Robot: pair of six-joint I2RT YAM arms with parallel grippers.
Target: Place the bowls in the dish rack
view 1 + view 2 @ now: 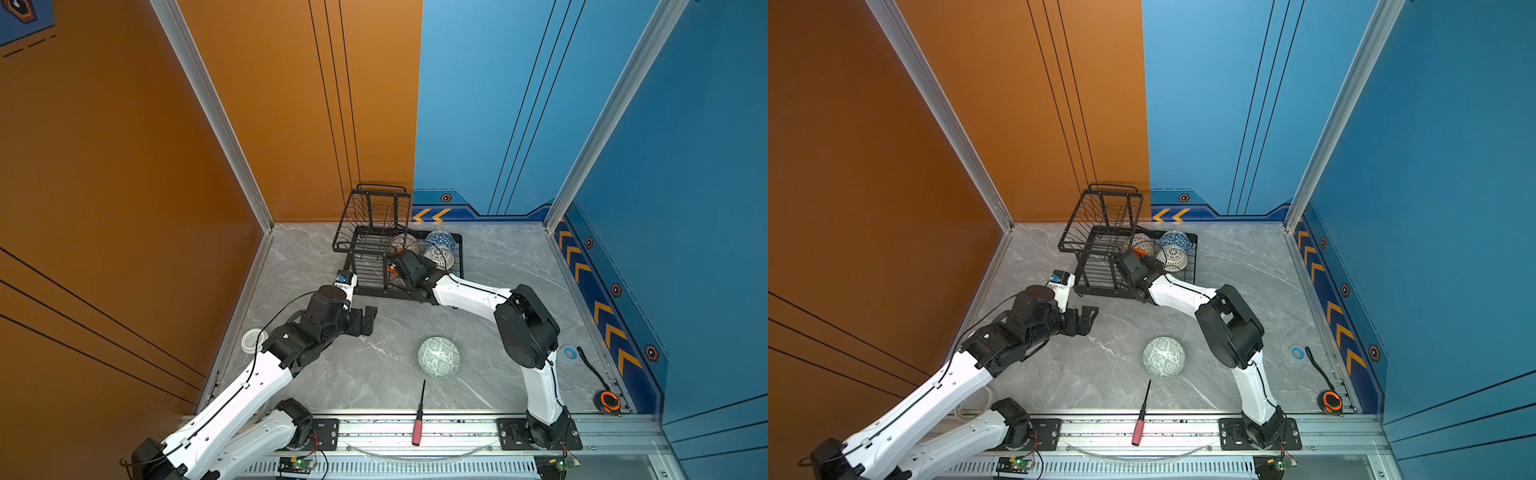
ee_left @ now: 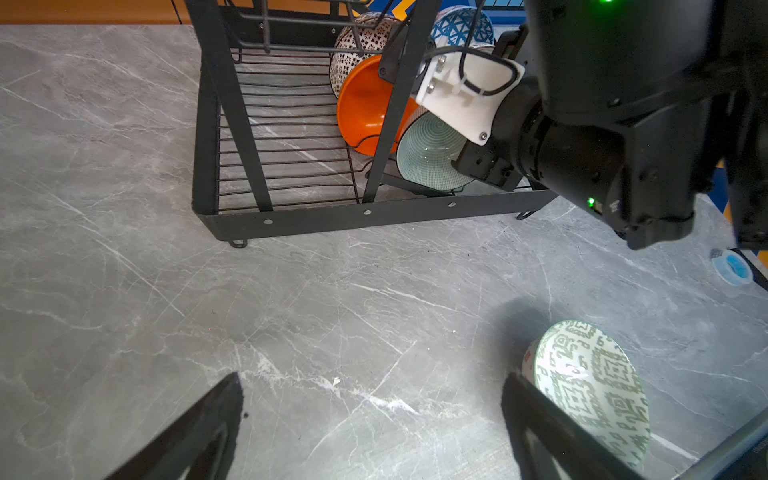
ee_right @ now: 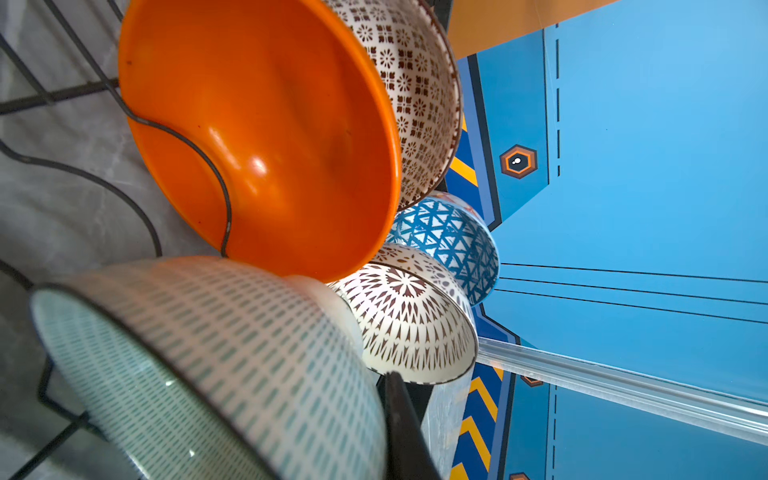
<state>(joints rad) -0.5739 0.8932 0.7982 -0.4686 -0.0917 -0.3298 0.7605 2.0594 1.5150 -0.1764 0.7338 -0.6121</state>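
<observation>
Bowls crowd the right part of the low tray of the black wire dish rack (image 2: 374, 216) at the back of the grey marble-patterned bench (image 1: 374, 374). A cream dotted bowl (image 1: 405, 241), a blue-white triangle-patterned bowl (image 1: 439, 240) and a white lattice-patterned bowl (image 1: 439, 258) lie tipped there. A plain orange bowl (image 2: 365, 108) leans against the dotted one, and a pale mint green bowl (image 2: 428, 153) stands on edge just beside it.

The right end effector (image 2: 467, 166) is closed on the rim of the pale mint green bowl, its arm stretched across the tray's front rail. The rack's black uprights and raised basket stand between these bowls and the left end effector (image 1: 368, 320), which hangs wide open and empty over bare bench beside the rack.

A grey-green geometric-patterned bowl (image 1: 439, 357) sits upright on the bench, well apart from the rack. A red-handled screwdriver (image 1: 417, 419) lies at the front edge. A blue tape roll (image 1: 570, 353) and an orange-black tape measure (image 1: 609, 402) lie at the right side.
</observation>
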